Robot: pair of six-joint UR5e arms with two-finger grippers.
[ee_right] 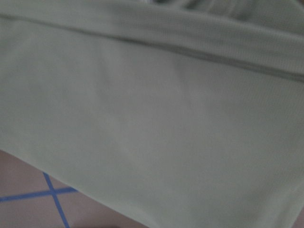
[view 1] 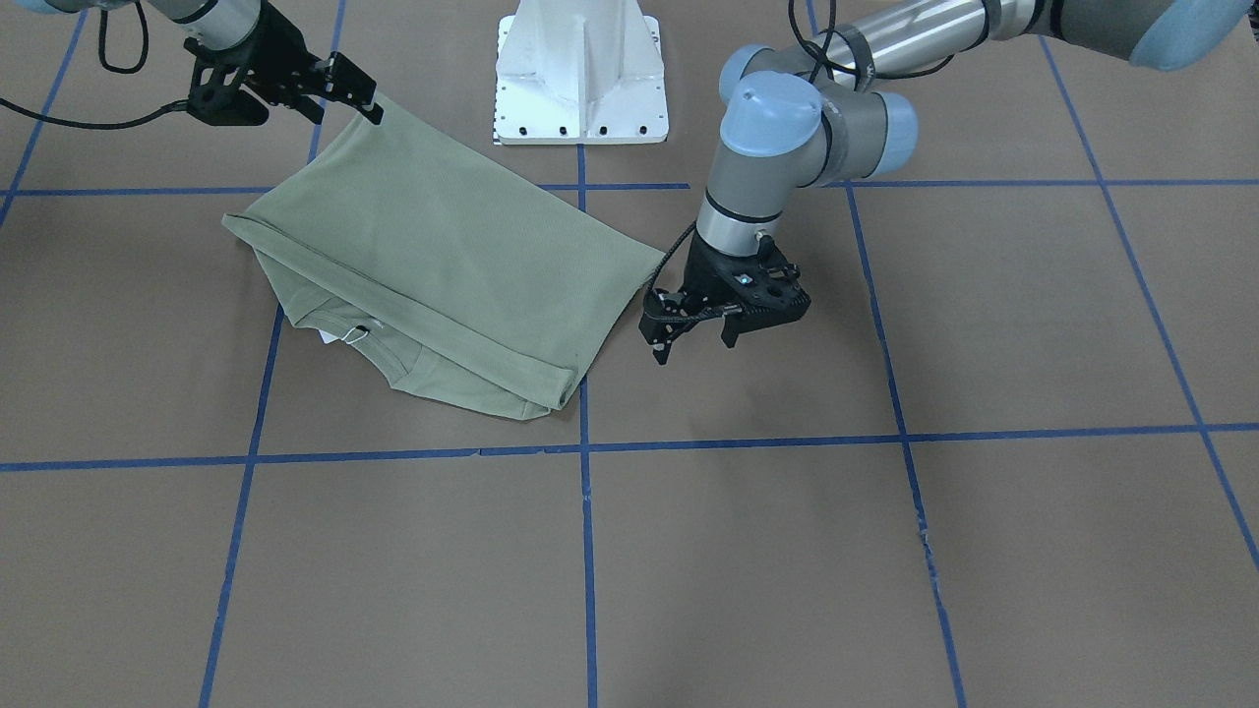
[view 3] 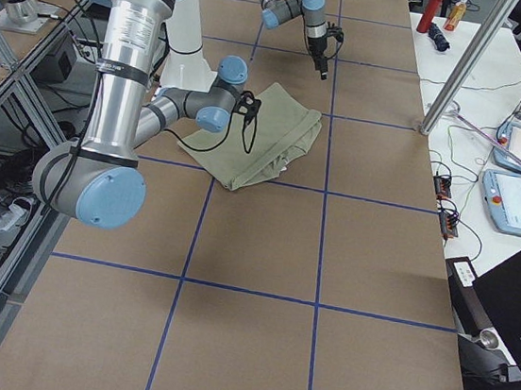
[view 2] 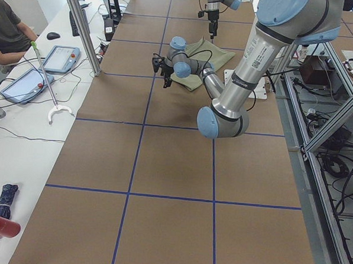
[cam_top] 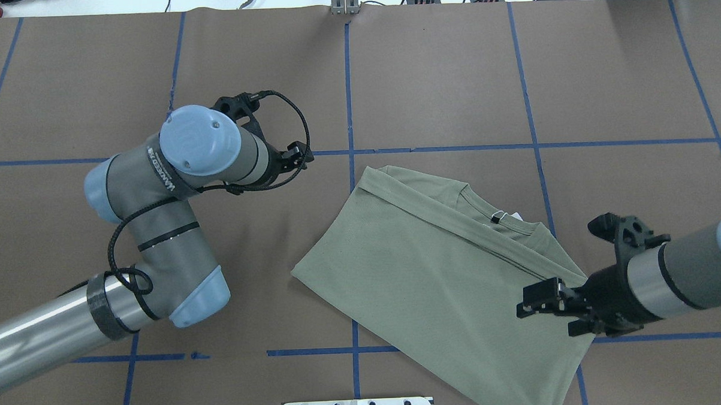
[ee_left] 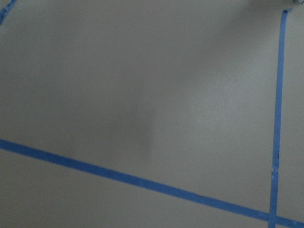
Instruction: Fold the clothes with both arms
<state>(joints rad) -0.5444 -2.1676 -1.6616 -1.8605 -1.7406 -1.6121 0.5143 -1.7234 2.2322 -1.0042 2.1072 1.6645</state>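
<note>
Shirt [view 1: 443, 246] beneath open right end effector [view 1: 371, 106].

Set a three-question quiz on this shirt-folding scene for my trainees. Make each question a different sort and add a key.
1. True or false: the left gripper is holding the shirt.
2. Where does the hang tag sit? A) at the neck; B) on a cuff; C) loose on the table, away from the shirt.
3. Fill in: the grid tape on the table is ____.

Key
1. False. The left gripper is open beside the shirt's corner, with nothing between its jaws.
2. A
3. blue
</note>
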